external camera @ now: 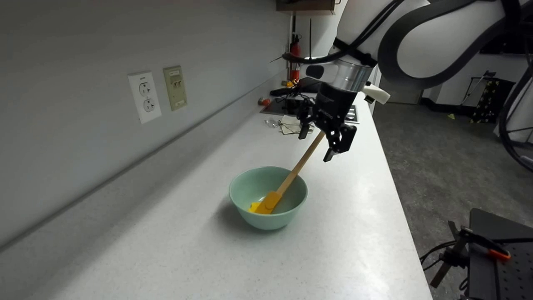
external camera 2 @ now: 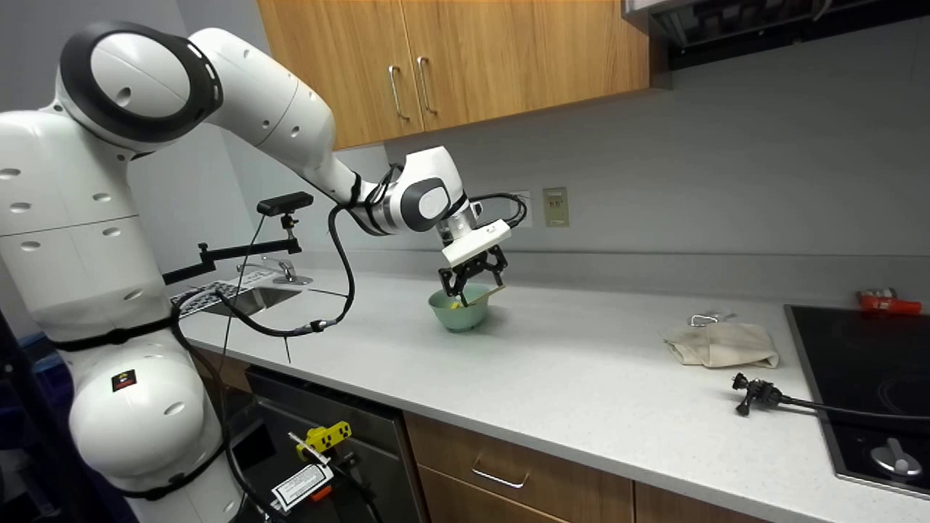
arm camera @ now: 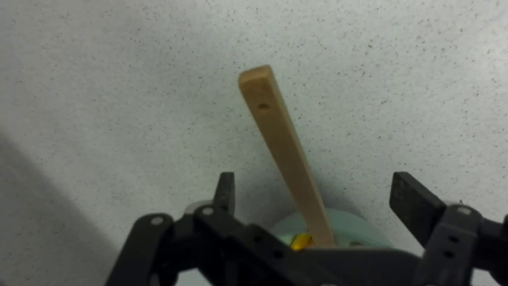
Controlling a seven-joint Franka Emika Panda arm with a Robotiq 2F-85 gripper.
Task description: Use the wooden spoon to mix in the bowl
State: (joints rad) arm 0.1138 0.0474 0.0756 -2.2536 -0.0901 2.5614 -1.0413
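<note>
Wooden spoon (arm camera: 291, 159) between spread pincer (arm camera: 313, 180) jaws

Long tan wooden spoon (external camera: 295, 172) leaning in a small, round, pale mint-green bowl (external camera: 268, 222).
From here I see the spoon's flat amber-yellow head inside, beside bright yellow contents (external camera: 253, 206) (I can't identify them), its straight handle slanting over the rim, a hole near the squared end. The bowl stands upright on the speckled white countertop (external camera: 200, 254).

nothing legible, print too small on white tag (external camera 2: 302, 486)
</note>
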